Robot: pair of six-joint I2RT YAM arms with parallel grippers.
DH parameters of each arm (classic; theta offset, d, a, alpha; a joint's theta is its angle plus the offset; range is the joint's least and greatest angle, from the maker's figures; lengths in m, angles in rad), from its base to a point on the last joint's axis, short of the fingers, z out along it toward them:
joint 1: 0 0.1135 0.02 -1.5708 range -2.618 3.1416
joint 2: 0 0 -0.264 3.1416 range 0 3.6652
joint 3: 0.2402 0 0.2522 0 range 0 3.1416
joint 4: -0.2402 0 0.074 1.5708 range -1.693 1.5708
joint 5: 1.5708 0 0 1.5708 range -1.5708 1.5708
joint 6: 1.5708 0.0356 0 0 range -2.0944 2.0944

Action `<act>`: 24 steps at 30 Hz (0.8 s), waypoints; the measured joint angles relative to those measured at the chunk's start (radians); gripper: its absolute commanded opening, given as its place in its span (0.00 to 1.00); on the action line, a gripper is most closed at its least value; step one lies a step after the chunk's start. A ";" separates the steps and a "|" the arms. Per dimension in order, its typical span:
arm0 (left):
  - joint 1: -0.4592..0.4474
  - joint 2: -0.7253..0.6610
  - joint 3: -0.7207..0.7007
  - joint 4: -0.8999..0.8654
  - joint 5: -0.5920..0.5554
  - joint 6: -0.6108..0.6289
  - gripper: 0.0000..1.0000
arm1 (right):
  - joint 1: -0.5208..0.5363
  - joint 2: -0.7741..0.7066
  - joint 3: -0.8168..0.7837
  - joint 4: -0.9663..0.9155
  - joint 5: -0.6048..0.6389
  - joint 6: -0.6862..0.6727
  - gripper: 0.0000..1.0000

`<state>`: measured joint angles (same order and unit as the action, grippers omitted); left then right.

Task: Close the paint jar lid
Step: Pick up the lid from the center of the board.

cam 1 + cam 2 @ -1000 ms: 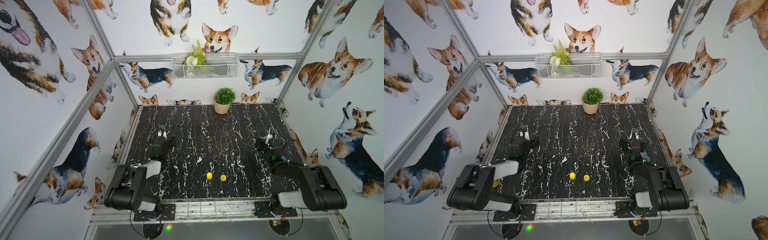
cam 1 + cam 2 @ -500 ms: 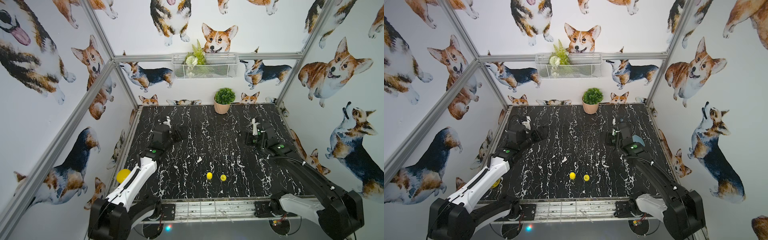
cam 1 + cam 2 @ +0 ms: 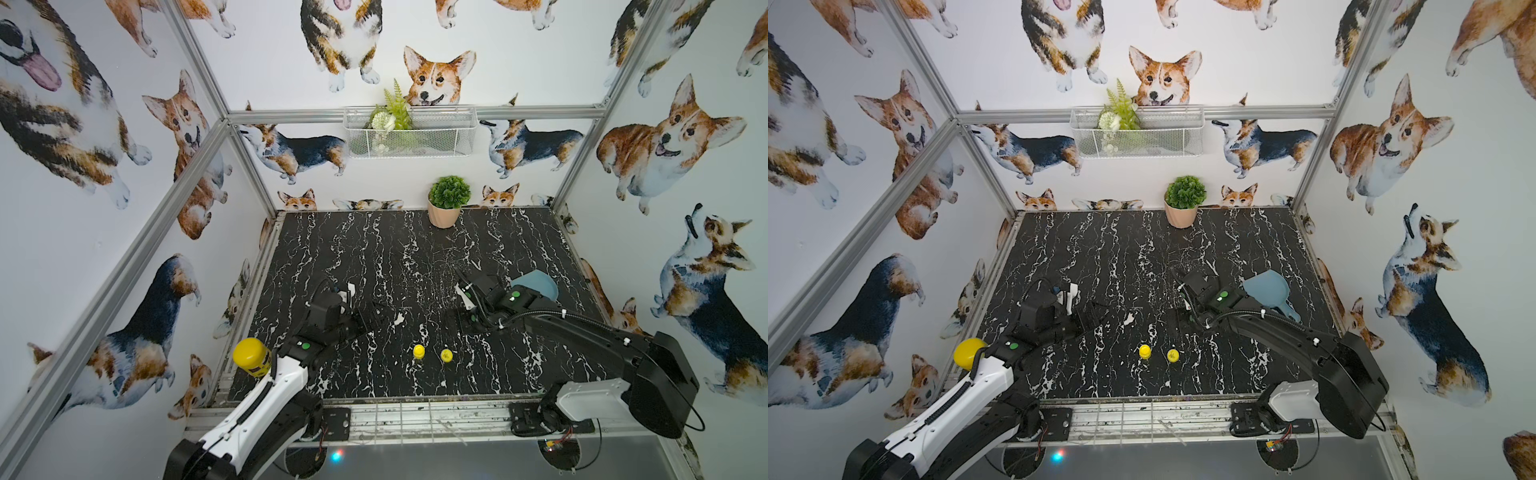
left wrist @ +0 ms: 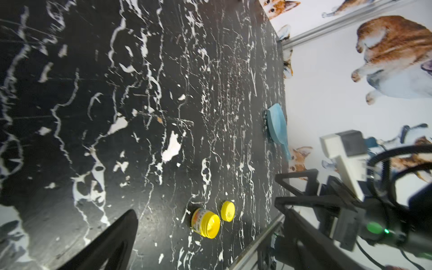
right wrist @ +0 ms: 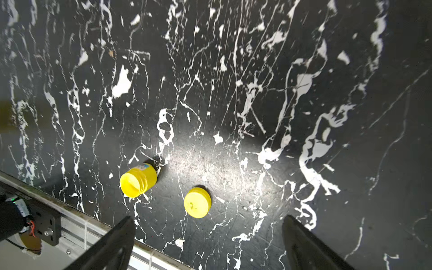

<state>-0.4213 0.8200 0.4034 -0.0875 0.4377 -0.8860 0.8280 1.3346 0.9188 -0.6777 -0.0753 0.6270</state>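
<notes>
Yellow plastic marks both task pieces on the black, white-veined bench [image 3: 374, 249]. In both top views the paint jar [image 3: 419, 351], a stubby open-mouthed cylinder, stands near the bench's 6 o'clock edge. The lid [image 3: 446, 355], a flat round cap, lies just beside it at its 3 o'clock, not touching. The left hand [image 3: 374, 315] hangs at the jar's 10 o'clock and the right hand [image 3: 459, 302] at the lid's 1 o'clock, both spread wide, empty and apart from them. The left wrist view shows two matte black fingers [image 4: 112, 243], with the jar's [image 4: 205, 223] threaded neck and printed label beyond them. In the right wrist view both fingers [image 5: 112, 245] stand far apart; the smooth lid [image 5: 197, 202] lies just ahead between them, the jar [image 5: 138, 181] beside it.
</notes>
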 measured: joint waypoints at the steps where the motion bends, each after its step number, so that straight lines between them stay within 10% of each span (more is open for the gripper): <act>1: -0.005 -0.015 -0.010 0.005 0.001 -0.004 1.00 | 0.014 0.007 0.000 0.000 -0.003 0.006 1.00; 24: -0.016 -0.190 -0.103 -0.115 -0.279 -0.031 1.00 | 0.258 0.354 0.266 -0.079 0.049 0.078 0.91</act>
<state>-0.4377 0.6300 0.3004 -0.2024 0.1589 -0.9165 1.0859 1.6882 1.1847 -0.7563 -0.0265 0.7052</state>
